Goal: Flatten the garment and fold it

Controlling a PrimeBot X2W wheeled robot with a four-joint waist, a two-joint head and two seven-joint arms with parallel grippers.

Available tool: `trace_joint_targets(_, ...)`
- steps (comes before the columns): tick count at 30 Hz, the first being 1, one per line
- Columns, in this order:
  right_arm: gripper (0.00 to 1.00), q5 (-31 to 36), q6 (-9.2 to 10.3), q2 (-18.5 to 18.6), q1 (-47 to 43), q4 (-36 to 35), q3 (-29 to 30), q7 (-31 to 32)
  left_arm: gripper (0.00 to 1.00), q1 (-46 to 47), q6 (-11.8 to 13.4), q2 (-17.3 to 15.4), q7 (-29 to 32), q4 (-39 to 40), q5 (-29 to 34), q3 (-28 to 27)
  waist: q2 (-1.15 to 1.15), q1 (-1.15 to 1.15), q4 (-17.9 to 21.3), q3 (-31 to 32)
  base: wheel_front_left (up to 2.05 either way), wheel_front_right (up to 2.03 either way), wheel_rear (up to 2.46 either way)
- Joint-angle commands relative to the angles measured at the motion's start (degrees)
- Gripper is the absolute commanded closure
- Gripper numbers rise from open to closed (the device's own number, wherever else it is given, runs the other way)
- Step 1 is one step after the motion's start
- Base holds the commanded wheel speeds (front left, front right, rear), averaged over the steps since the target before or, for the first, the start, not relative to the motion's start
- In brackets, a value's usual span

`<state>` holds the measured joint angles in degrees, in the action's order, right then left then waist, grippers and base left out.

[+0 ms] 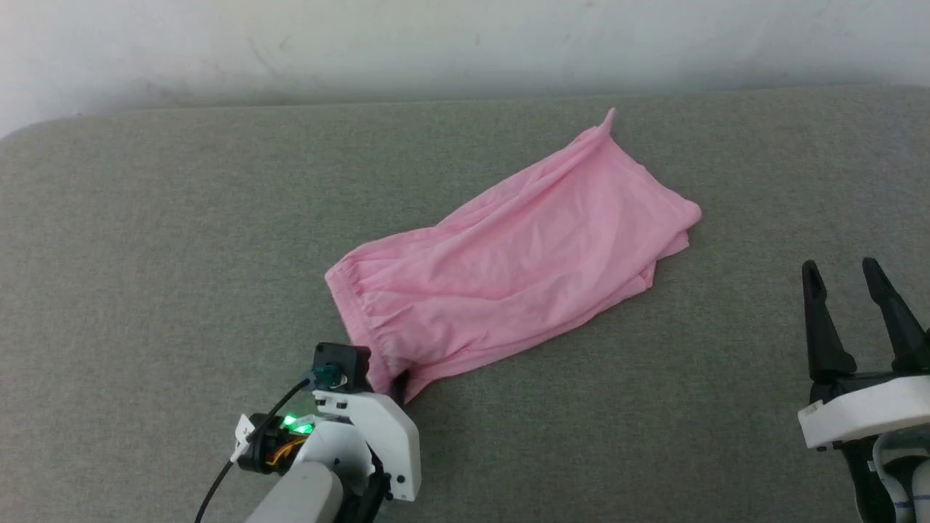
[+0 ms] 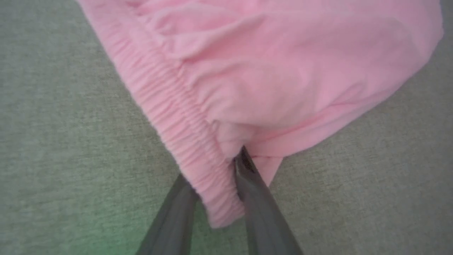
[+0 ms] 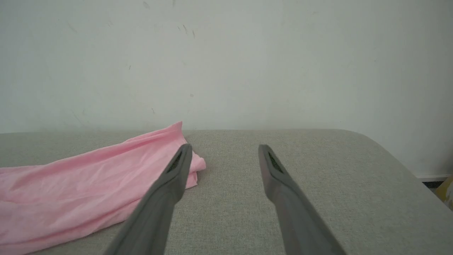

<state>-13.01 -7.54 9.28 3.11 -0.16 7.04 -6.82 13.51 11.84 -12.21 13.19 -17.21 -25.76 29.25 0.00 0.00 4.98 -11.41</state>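
left wrist view, left gripper clamps garment

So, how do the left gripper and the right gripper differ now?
The left gripper is shut on the waistband of the garment; the right gripper is open and holds nothing. The left touches the garment; the right stands apart, over the grey surface. Both have long dark fingers.
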Motion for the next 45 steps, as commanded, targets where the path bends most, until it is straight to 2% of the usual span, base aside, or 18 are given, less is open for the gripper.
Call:
trace_joint_targets(1, 0.00, 0.43, 0.05, 0.52, -0.26, -0.44, -0.06, 0.51, 1.00, -2.72, -0.81, -0.12, 2.39, -3.23, -0.79, 1.35, 0.00, 0.00, -0.95, 0.42, 0.00, 0.00, 0.00)
trace_joint_targets(5, 0.00, 0.47, 0.05, 2.85, 0.96, -0.14, -0.94, 4.67, 1.00, -1.99, -1.06, 0.22, -2.95, -0.84, -0.62, 0.29, 0.00, 0.00, -3.08, 1.10, 0.00, 0.00, 0.00)
trace_joint_targets(11, 0.00, 0.08, 0.05, 6.48, 7.54, 3.17, -5.31, 18.10, 1.00, -0.96, -2.27, 0.45, -8.42, 3.75, 0.23, 0.44, 0.00, 0.00, -6.71, 0.36, 0.00, 0.00, 0.00)
trace_joint_targets(16, 0.00, -0.34, 0.05, 6.60, 17.22, 10.83, -6.99, 31.30, 1.00, 0.51, -3.49, 0.67, -9.65, 6.18, 1.37, 2.04, 0.00, 0.00, -9.64, -1.86, 0.00, 0.00, 0.00)
trace_joint_targets(20, 0.00, 2.05, 0.05, 5.64, 24.29, 19.12, -6.19, 38.06, 1.00, 1.72, -4.29, 1.36, -9.96, 6.32, 2.03, 3.51, 0.00, 0.00, -11.72, -3.44, 0.00, 0.00, 0.00)
trace_joint_targets(27, 0.00, 10.01, 0.05, 4.92, 29.84, 31.87, -4.29, 42.48, 1.00, 2.84, -4.89, 2.85, -10.92, 5.32, 2.39, 5.11, 0.00, 0.00, -13.88, -4.33, 0.00, 0.00, 0.00)
trace_joint_targets(32, 0.00, 7.10, 0.05, 3.98, 29.83, 36.78, -7.42, 45.49, 1.00, 3.19, -5.17, 2.98, -11.48, 4.23, 2.48, 5.66, 0.00, 0.00, -14.16, -4.39, 0.00, 0.00, 0.00)
trace_joint_targets(33, 0.05, 5.88, 0.05, 4.06, 29.66, 37.25, -8.45, 46.12, 1.00, 3.22, -5.13, 2.97, -11.54, 4.07, 2.47, 5.68, 0.00, 0.00, -14.08, -4.37, 0.00, 0.00, 0.00)
trace_joint_targets(34, 0.69, 4.65, 0.05, 4.30, 29.44, 37.55, -9.62, 46.68, 1.00, 3.23, -5.09, 2.94, -11.58, 3.90, 2.45, 5.69, 0.00, 0.00, -13.99, -4.35, 0.00, 0.00, 0.00)
trace_joint_targets(35, 1.00, 3.52, 0.05, 4.70, 29.21, 37.70, -10.63, 47.07, 1.00, 3.23, -5.06, 2.90, -11.64, 3.70, 2.41, 5.68, 0.00, 0.00, -13.88, -4.32, 0.00, 0.00, 0.00)
trace_joint_targets(39, 1.00, 0.17, 0.05, 6.58, 28.49, 37.59, -12.38, 46.35, 1.00, 3.40, -4.97, 2.64, -12.06, 2.72, 2.29, 5.54, 0.00, 0.00, -13.17, -3.73, 0.00, 0.00, 0.00)
trace_joint_targets(45, 1.00, -4.18, 0.05, 8.03, 26.67, 36.44, -11.16, 42.60, 1.00, 3.17, -5.26, 1.62, -12.93, 1.63, 1.92, 5.20, 0.00, 0.00, -11.76, -0.91, 0.00, 0.00, 0.00)
